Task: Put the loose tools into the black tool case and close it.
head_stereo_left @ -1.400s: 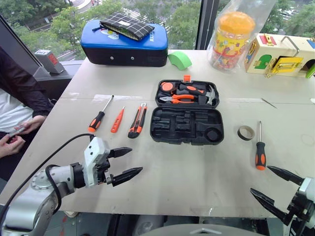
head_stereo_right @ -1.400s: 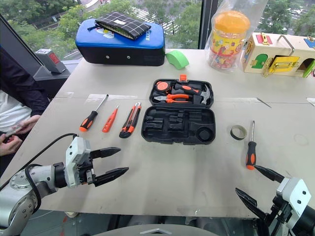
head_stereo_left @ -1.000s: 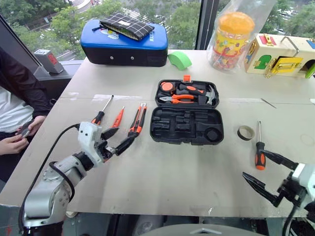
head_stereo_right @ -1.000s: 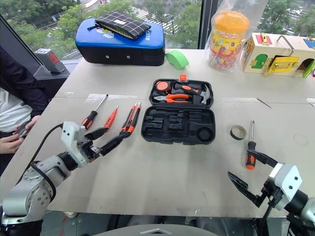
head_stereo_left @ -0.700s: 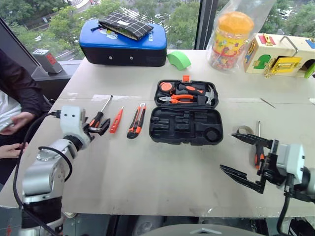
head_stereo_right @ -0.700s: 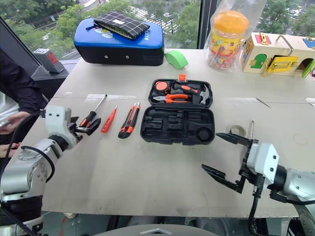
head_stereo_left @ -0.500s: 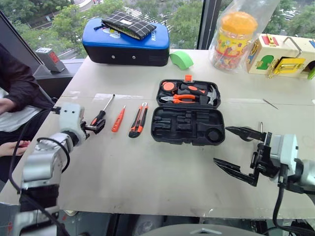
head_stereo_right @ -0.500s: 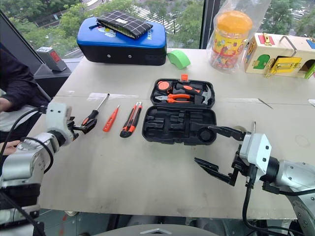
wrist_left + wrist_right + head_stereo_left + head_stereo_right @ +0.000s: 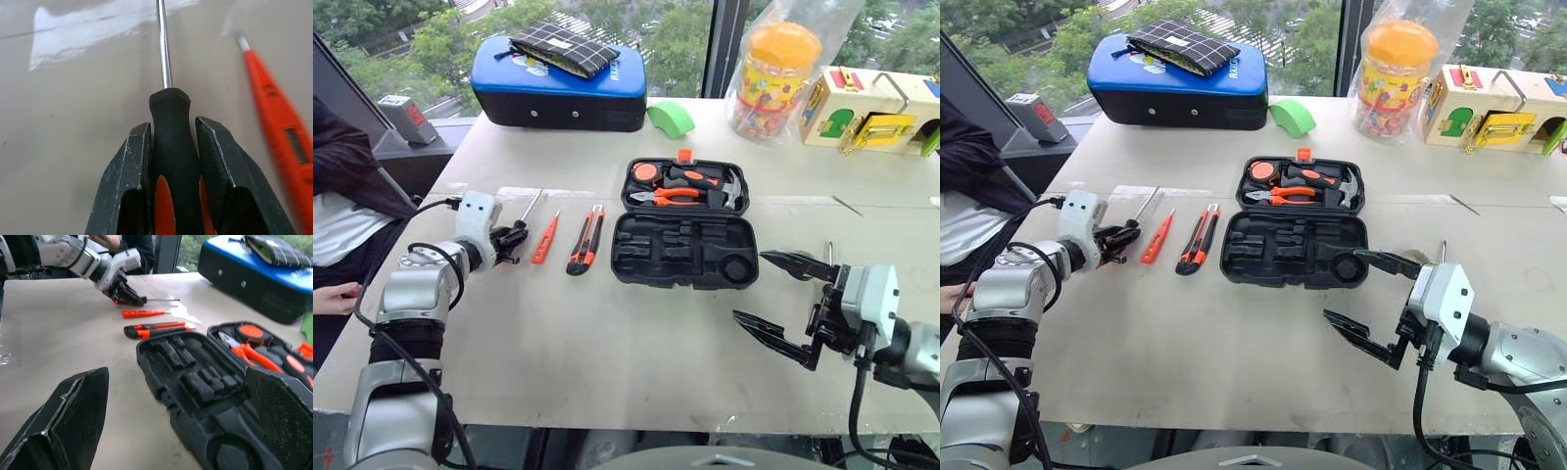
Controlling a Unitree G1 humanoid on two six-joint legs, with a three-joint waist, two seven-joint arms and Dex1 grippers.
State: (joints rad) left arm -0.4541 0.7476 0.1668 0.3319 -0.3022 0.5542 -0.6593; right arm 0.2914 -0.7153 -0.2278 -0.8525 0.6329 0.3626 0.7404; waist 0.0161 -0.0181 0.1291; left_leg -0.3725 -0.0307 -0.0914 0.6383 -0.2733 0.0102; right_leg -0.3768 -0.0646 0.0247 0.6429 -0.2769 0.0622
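Setting reads as a robot test room in an upper-floor office or lab: a plain grey surface (image 9: 636,343) stands against tall windows (image 9: 675,39) with treetops seen below. Mixed trial props sit along its far edge: a blue-topped case (image 9: 558,93), a clear jar of toys (image 9: 781,69), a wooden latch box (image 9: 867,108). A seated person (image 9: 342,196) waits beside it.

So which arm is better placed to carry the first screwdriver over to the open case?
Left. Its pincer already clasps the screwdriver handle, while the right pincer hangs open and empty beside the black tool case.
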